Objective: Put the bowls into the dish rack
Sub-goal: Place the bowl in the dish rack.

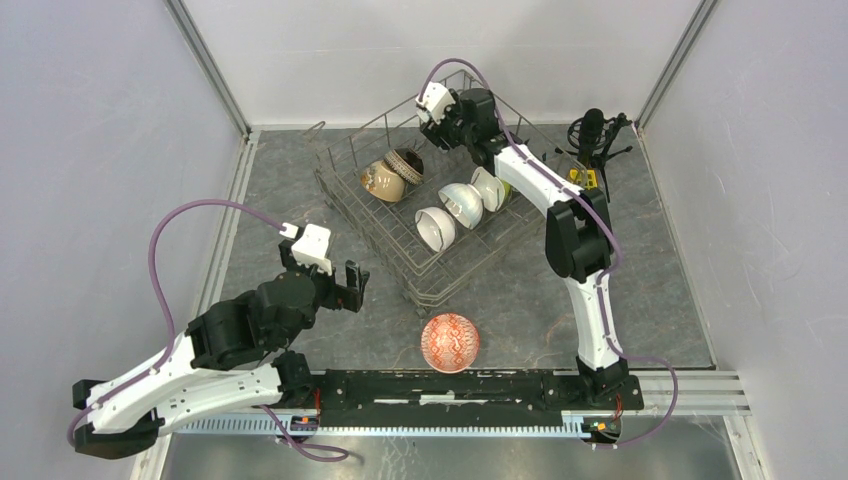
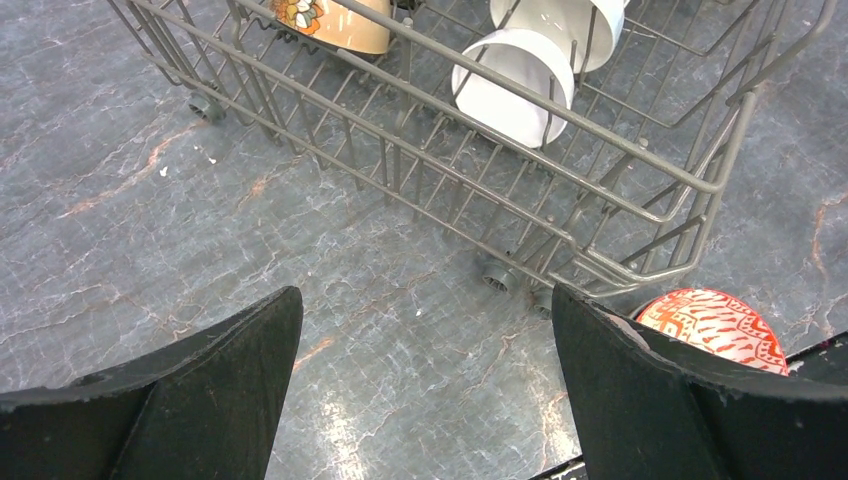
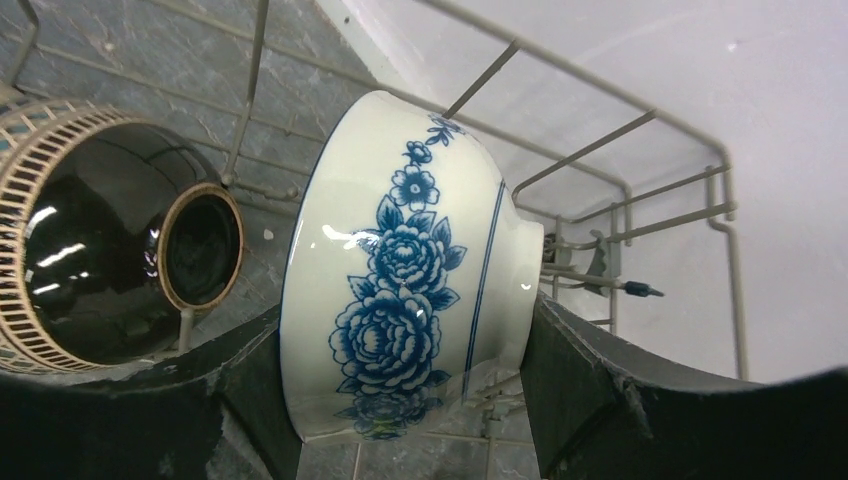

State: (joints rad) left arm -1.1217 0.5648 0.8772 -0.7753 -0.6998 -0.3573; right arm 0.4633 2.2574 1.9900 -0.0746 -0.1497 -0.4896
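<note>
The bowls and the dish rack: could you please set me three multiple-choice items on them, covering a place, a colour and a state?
1. Where is the red bowl? A on the table before the dish rack; B inside it; C in a gripper.
2. What decorates the gripped bowl in the right gripper? A green stripes; B blue flowers; C black speckles.
3. How is the left gripper? A shut on a bowl; B shut on a wire; C open, empty.
Answers: A, it lies outside the wires; B, blue blooms on white; C, nothing sits between its wide jaws.
</note>
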